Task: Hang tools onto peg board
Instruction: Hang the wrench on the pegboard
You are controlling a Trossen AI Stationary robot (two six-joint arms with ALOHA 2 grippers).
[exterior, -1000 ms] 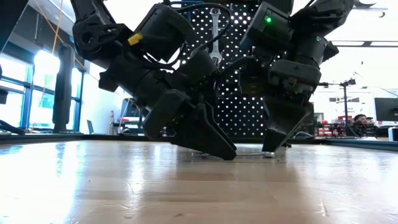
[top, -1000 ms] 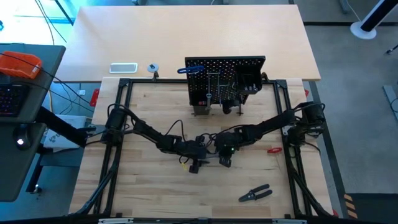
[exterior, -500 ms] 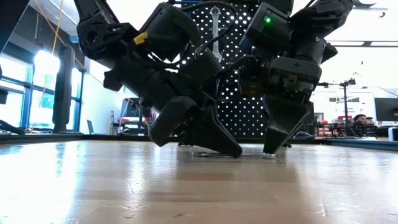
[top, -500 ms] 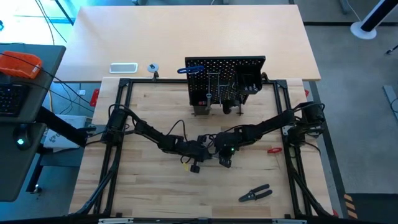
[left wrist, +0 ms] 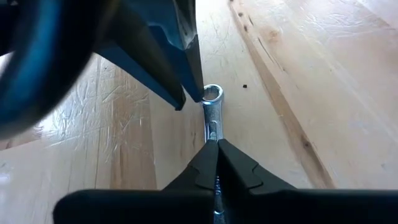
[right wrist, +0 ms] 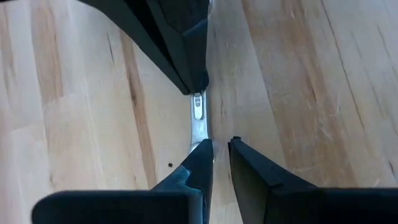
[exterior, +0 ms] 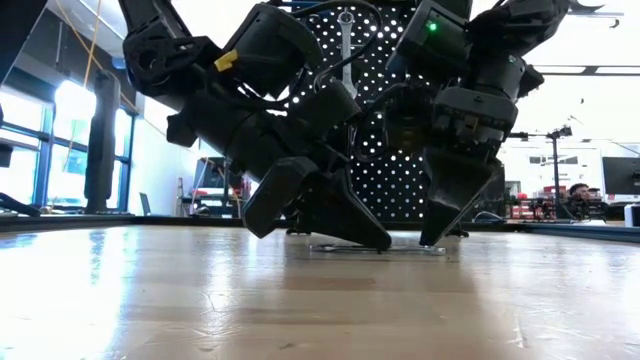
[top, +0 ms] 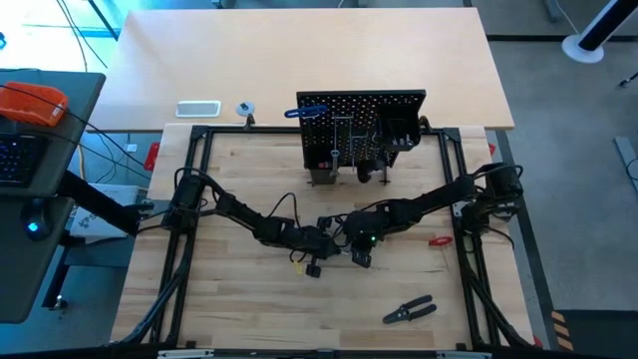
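At the centre of the high view, on the wooden counter (top: 239, 309), both arms are meeting over a silver wrench (left wrist: 212, 118) lying flat just below the peg board (top: 361, 130). The left hand (left wrist: 216, 157) is fully shut above the wrench's shank, its two dark fingers pressed together over the thin metal, while the wrench's ring end is resting on the wood beside the other arm's tips. The right hand (right wrist: 220, 157) is standing slightly parted, one finger touching the other end of the same wrench, and it does not appear to be gripping it. The step in hand looks like the pickup of this wrench, with the right hand steadying it. The next move is probably calling for a grip and a lift clear of the counter, then a carry toward a free hook on the peg board, ring end leading. Black-handled pliers (top: 410, 310) are waiting at the lower right of the high view. No brand, label or readable writing is showing on anything.
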